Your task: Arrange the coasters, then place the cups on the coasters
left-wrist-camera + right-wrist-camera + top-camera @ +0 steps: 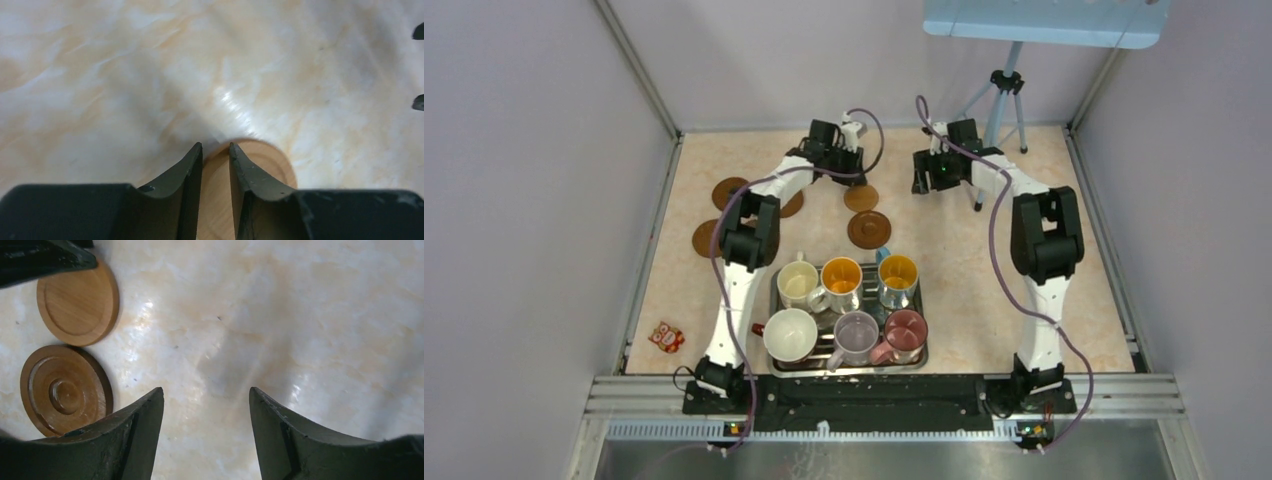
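The light tan coaster [861, 197] lies flat on the table, with a dark coaster [869, 229] just in front of it. My left gripper [854, 172] stands at the tan coaster's far edge. In the left wrist view its jaws [216, 145] are drawn almost together, and the tan coaster [270, 167] shows face-up under them. Four more dark coasters [729, 192] lie at the left, one partly under the left arm. My right gripper [930, 183] hangs open [206, 390] over bare table, right of both coasters [77, 302]. Several cups [842, 275] stand on the tray.
The silver tray [921, 360] sits between the arm bases at the near edge. A small red-and-white object [666, 337] lies at the near left. A tripod [1004, 95] stands on the table near the far right corner. Walls close in the table on three sides.
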### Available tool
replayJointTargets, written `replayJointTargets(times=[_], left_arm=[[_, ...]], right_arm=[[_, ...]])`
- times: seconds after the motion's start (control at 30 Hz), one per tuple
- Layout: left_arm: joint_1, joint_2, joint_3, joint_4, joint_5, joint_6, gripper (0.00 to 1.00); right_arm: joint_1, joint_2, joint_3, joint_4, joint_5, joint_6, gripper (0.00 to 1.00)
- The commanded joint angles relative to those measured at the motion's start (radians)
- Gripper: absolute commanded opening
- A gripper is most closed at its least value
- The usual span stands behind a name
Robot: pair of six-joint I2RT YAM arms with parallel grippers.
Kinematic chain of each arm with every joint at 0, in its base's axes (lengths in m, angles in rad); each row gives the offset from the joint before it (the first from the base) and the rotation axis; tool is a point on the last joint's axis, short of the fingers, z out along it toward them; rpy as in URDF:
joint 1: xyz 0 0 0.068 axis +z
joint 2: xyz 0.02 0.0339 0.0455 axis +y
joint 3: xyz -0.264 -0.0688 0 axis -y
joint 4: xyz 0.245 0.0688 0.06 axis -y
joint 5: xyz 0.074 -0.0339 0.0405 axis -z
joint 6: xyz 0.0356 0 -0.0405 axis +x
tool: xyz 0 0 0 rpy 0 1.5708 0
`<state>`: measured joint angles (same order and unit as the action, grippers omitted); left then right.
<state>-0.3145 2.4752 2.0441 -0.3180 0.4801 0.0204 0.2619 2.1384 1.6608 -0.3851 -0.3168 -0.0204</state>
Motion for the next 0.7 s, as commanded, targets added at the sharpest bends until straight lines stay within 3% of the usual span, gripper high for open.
replayJointTargets(times=[0.0,0.17,0.3,0.43,0.67], left_arm=[[-0.082,0.071,0.094,0.02,0.073,-0.072,0.32],[-0.149,0.108,0.155,0.055,0.11,-0.099,0.35],[-0.125,0.064,0.175,0.093,0.113,-0.149,0.52],[-0.041,-0.097,0.043,0.186,0.106,-0.193,0.63],[0.1,-0.326,-0.199,0.168,0.124,-0.167,0.66]], right_arm=[[-0.022,-0.095,-0.041,0.019,0.021,-0.001,0.63],[-0.022,-0.108,-0.07,0.025,0.019,-0.015,0.63],[-0.018,-0.096,-0.067,0.036,0.004,-0.003,0.63],[-0.001,-0.077,-0.049,0.065,0.011,0.013,0.63],[0.103,0.006,0.049,0.078,0.095,0.013,0.63]])
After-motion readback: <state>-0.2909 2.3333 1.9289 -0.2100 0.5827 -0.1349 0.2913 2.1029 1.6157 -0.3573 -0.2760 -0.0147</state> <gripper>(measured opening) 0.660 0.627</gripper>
